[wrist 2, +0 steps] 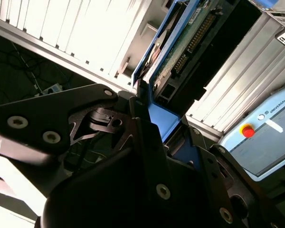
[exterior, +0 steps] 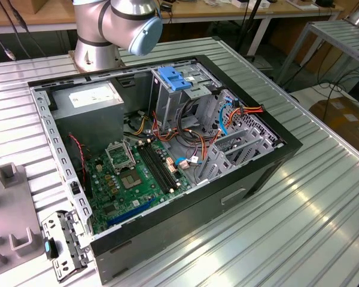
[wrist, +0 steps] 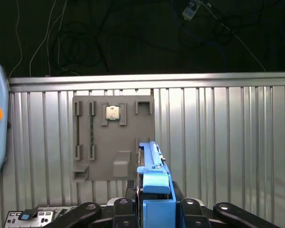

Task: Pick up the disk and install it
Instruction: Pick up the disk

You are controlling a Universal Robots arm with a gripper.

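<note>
**Fig.** Disk (wrist: 151, 156) appeared edge-on, its label hidden, its near end buried in the hand (wrist: 156, 202). Its fingers (wrist 2: 143, 124) were pinched on the disk's blue sides, holding it over the ribbed counter (wrist: 218, 142).

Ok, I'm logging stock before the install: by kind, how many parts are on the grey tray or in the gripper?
Disk, held in the gripper: 1
Processor chip, on the grey tray: 1
Thin green board on edge in the tray, likely memory: 1
Total: 3
</note>
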